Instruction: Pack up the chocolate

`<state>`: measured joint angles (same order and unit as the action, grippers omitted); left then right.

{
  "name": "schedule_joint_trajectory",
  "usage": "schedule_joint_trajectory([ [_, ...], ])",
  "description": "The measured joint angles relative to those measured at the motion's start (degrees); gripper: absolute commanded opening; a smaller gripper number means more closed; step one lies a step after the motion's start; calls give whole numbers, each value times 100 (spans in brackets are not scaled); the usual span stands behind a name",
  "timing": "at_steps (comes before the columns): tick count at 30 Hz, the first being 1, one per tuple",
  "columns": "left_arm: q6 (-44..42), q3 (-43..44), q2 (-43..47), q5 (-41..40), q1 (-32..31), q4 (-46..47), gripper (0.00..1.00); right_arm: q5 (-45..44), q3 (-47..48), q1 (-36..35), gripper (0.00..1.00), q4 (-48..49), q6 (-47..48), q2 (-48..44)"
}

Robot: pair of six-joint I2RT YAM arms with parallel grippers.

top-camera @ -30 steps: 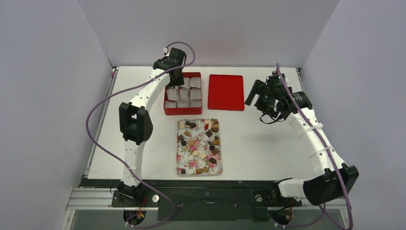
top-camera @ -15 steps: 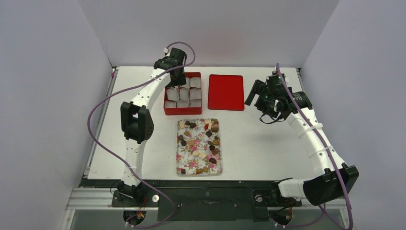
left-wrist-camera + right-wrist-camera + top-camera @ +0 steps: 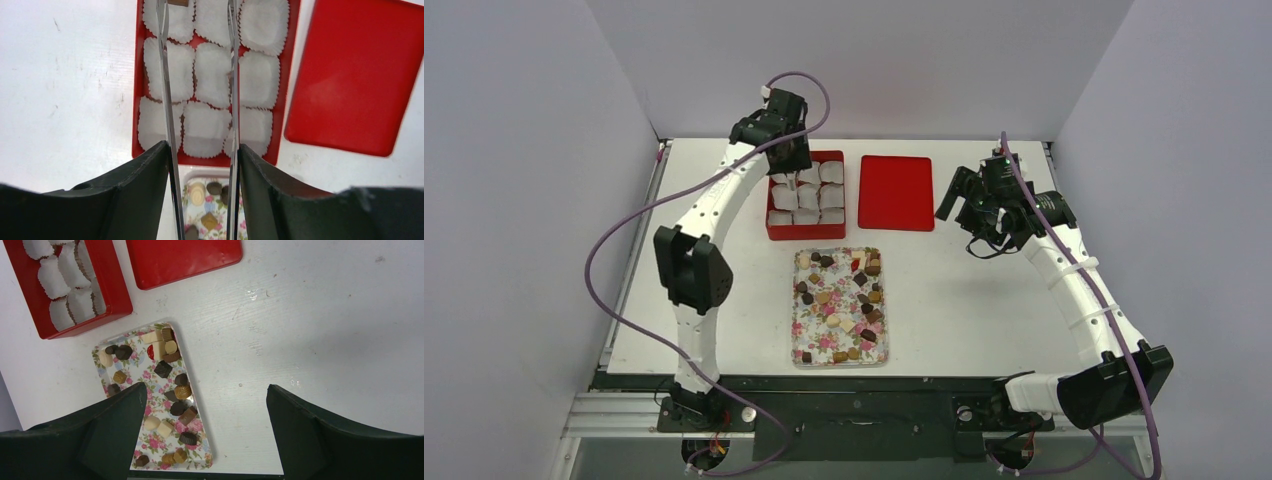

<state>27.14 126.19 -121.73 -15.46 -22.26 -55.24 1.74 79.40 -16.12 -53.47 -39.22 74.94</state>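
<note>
We are holding our left gripper (image 3: 792, 181) open over the red box (image 3: 136, 125) of white paper cups (image 3: 212, 75) near the tabletop's far edge, and our right gripper (image 3: 202, 392) wide open. The chocolate (image 3: 163, 369) is lying in the floral tray (image 3: 809, 342) toward the near edge.

A robotics lab test cell: blank white panels (image 3: 864, 60) wall in a bare white table (image 3: 984, 300) beyond the left gripper (image 3: 794, 180), with aluminium framing (image 3: 614, 425) along its sides and near edge.
</note>
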Motion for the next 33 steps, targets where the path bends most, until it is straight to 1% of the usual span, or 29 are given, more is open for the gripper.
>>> schedule_joint_trajectory([
  [5,-28,-798,1143,28,-295,-11,47,-2,0,0,85,0,0,0],
  [9,15,-1648,2087,28,-748,-26,47,-2,0,2,85,4,-2,-2],
  [14,225,-2730,2973,101,-1311,-160,46,-2,0,0,85,15,-4,-2],
  [20,693,-3842,3663,122,-2052,-369,44,-2,-2,0,84,31,-9,-2],
  [25,1152,-4645,4070,195,-2658,-492,44,-2,-46,-11,84,85,-28,-2],
  [33,1593,-5049,4367,361,-3250,-599,44,-4,-221,-87,84,114,-48,-9],
])
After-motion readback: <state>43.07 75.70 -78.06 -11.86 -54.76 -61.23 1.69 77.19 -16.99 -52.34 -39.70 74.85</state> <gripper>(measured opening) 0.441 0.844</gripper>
